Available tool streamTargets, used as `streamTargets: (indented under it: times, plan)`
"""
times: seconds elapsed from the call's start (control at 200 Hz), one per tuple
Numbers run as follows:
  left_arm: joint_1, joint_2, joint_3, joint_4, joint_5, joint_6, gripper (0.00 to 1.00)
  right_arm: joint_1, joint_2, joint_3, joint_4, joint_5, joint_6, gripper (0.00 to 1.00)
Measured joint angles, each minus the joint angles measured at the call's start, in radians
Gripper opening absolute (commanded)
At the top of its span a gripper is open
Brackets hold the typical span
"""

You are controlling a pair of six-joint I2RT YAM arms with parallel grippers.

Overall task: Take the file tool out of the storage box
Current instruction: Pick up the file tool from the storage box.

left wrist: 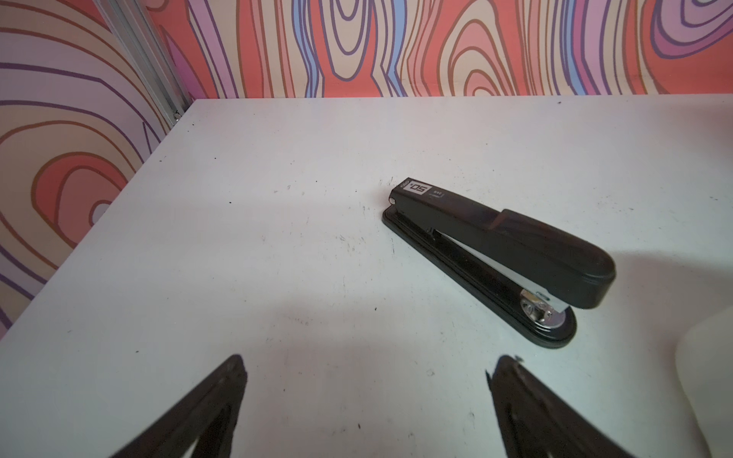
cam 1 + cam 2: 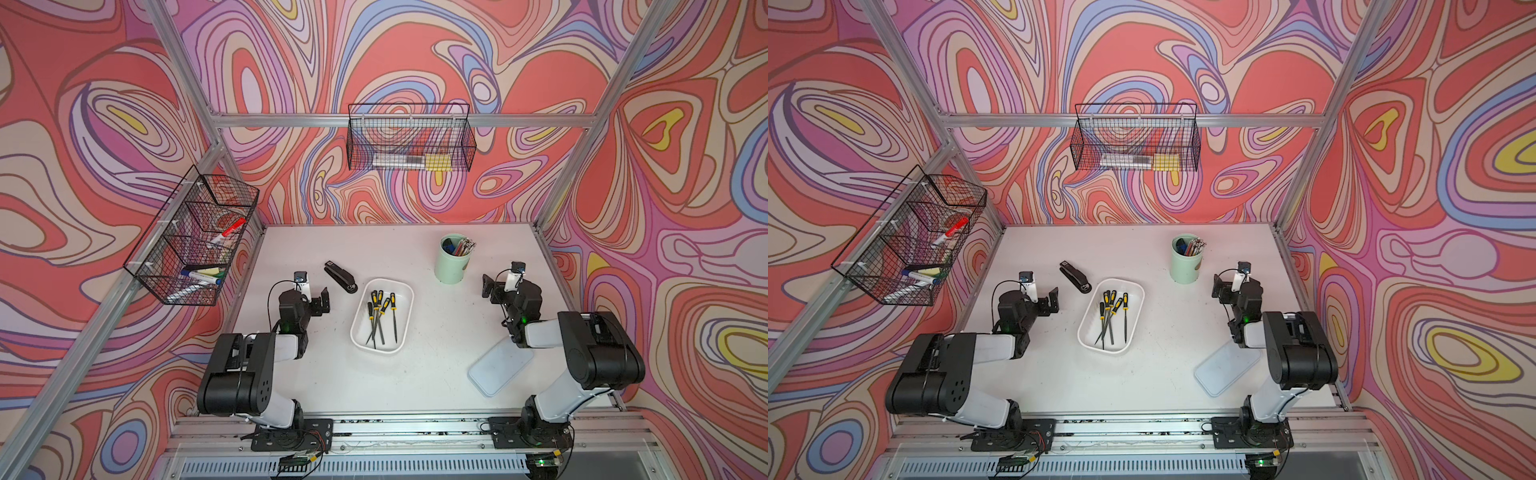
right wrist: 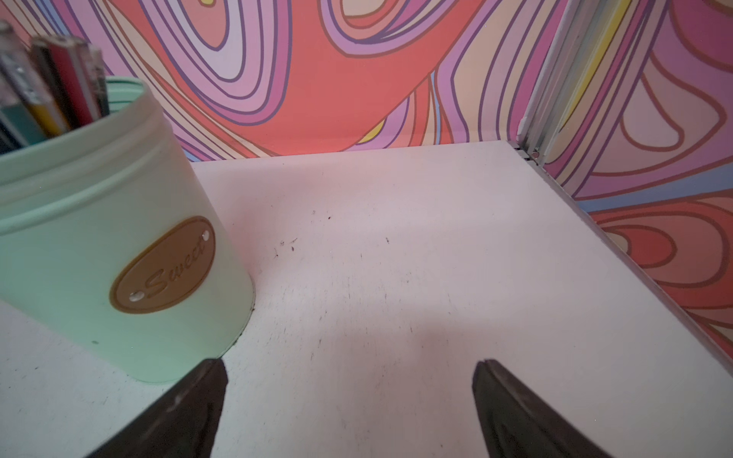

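Observation:
The storage box [image 2: 358,322] [image 2: 1086,328], a shallow white tub, lies mid-table in both top views. Inside it are several file tools [image 2: 380,316] [image 2: 1111,311] with yellow-and-black handles and dark blades, crossing each other. My left gripper [image 2: 323,298] [image 2: 1053,300] hovers to the left of the box, open and empty. In the left wrist view its fingers [image 1: 222,396] frame bare table, and a corner of the box [image 1: 706,380] shows at the edge. My right gripper [image 2: 487,286] [image 3: 351,368] stands open and empty, well right of the box and beside the green cup.
A black stapler [image 2: 340,277] [image 1: 499,253] lies just behind the left gripper. A mint-green pen cup [image 2: 453,259] [image 3: 99,238] stands at the back right. A pale-blue lid [image 2: 500,365] lies under the right arm. Black wire baskets [image 2: 195,237] [image 2: 409,139] hang on the walls.

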Motion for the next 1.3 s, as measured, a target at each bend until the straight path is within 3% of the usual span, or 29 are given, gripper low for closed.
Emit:
streamTargets:
  times: [0.21,0.401,0.611,0.781,0.956,1.102,1.297]
  plan:
    - [-0.107,-0.221,0.119,-0.277,-0.098,-0.011,0.99,0.034,-0.175,0.085,-0.206,0.092,0.023,0.98]
    - [-0.190,-0.249,0.345,-0.525,-0.149,-0.134,0.99,0.099,-0.214,0.295,-0.456,0.161,0.072,0.98]
    - [-0.366,-0.077,0.585,-0.819,-0.223,-0.235,0.93,0.238,-0.211,0.437,-0.716,0.183,0.100,0.98]
    - [-0.500,0.122,0.800,-1.080,-0.283,-0.331,0.75,0.328,-0.192,0.513,-0.855,0.188,0.113,0.98]
    - [-0.639,0.327,1.058,-1.321,-0.381,-0.463,0.67,0.352,-0.187,0.515,-0.929,0.189,0.125,0.98]
    - [-0.676,0.428,1.173,-1.455,-0.441,-0.591,0.60,0.354,-0.184,0.515,-0.962,0.190,0.125,0.98]
    - [-0.674,0.491,1.195,-1.553,-0.500,-0.722,0.55,0.356,-0.184,0.515,-0.979,0.189,0.122,0.98]
